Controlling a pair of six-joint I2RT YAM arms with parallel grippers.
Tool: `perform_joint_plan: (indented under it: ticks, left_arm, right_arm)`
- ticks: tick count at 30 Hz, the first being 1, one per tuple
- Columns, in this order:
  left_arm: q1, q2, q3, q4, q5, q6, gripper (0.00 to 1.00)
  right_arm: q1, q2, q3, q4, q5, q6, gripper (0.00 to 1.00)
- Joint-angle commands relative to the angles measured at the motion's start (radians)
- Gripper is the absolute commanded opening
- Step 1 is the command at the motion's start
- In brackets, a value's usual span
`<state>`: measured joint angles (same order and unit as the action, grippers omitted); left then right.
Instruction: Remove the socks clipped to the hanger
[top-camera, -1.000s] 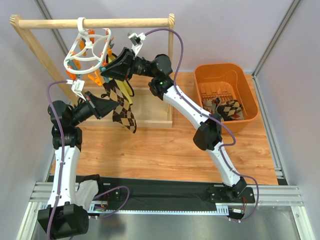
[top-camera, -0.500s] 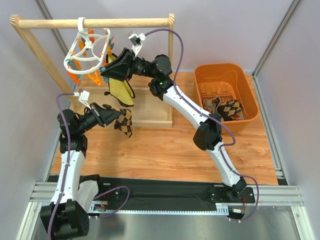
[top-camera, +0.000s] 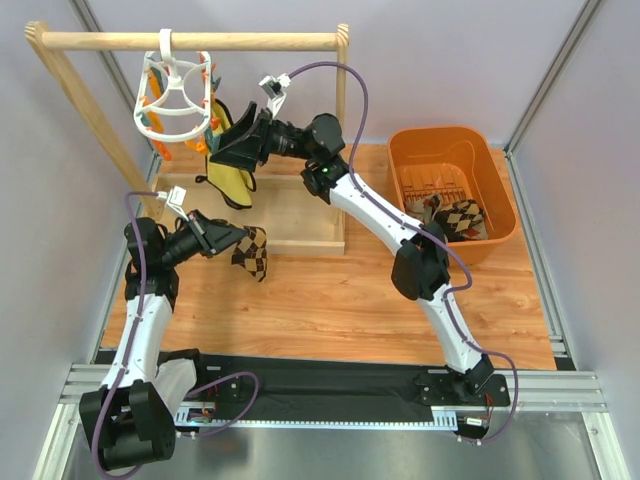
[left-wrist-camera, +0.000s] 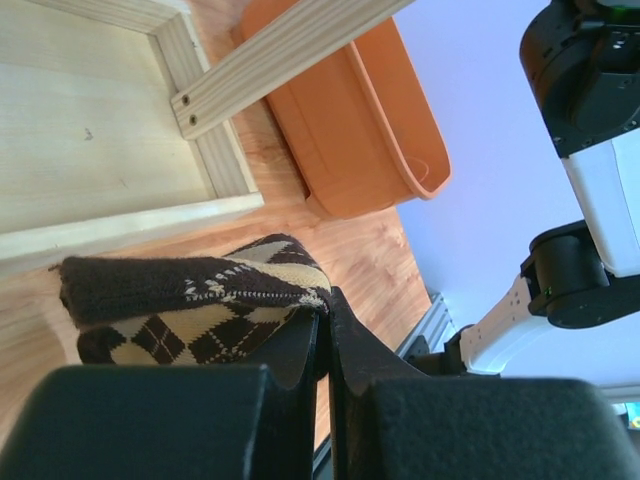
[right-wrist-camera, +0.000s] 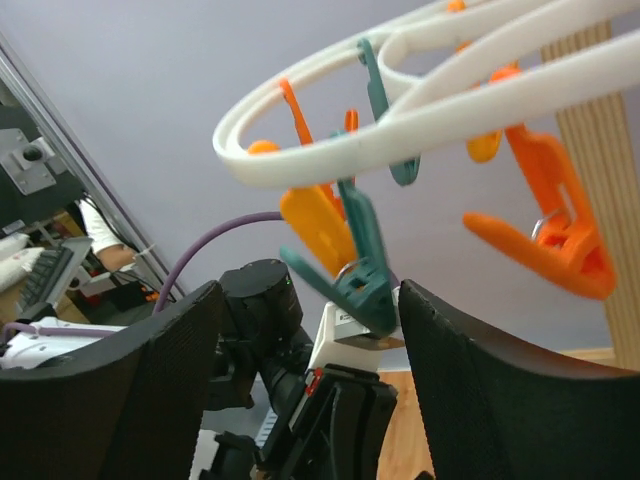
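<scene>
Grips a bunched argyle sock (top-camera: 255, 254) in the left claw (top-camera: 240, 243), with jaws pinched tight on the brown, tan and black diamonds. Holds it low over the desk (top-camera: 330, 300), toward the left edge, just in front of the wooden frame's base tray (top-camera: 290, 215). Well apart from the clips, no longer attached to anything overhead.

Farther back, toward the far left corner: white ring hanger (top-camera: 175, 95), hooked over the wooden rail (top-camera: 250, 41). Below it, a yellow fabric piece (top-camera: 233, 180), hanging limp just beside the right claw (top-camera: 216, 152). Cannot tell which clip holds it.

Right claw raised to the hanger's rim, fingers (right-wrist-camera: 140, 400) spread wide. In the gap between them, from the right wrist view, a teal clip (right-wrist-camera: 365, 275) dangling from the ring, touching neither finger. Orange clips (right-wrist-camera: 550, 240) alongside it, all bare.

Near the far right corner of the desk, an orange bin (top-camera: 400, 160) with a second argyle sock (top-camera: 463, 216) lying inside.
</scene>
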<state>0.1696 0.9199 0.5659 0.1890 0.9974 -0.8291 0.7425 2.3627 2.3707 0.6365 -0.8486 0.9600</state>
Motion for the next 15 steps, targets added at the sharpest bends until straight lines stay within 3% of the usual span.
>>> perform_joint_plan:
  ticks: [1,4,8,15]
  left_arm:
    - [-0.004,-0.021,0.057,0.03,0.03,0.01,0.07]
    - [-0.004,-0.029,0.057,0.052,0.035,-0.005,0.07]
    - [-0.004,-0.039,0.039,0.112,0.049,-0.051,0.07]
    - [-0.004,-0.081,0.04,0.165,0.083,-0.082,0.08]
  right_arm:
    - [-0.022,-0.086,-0.059,-0.001,-0.033,0.049,0.75]
    - [-0.035,-0.158,-0.183,0.017,-0.059,0.043,0.86]
    - [-0.043,-0.29,-0.399,-0.007,-0.073,-0.05,0.88]
    - [-0.032,-0.586,-0.828,-0.282,0.015,-0.444,0.89]
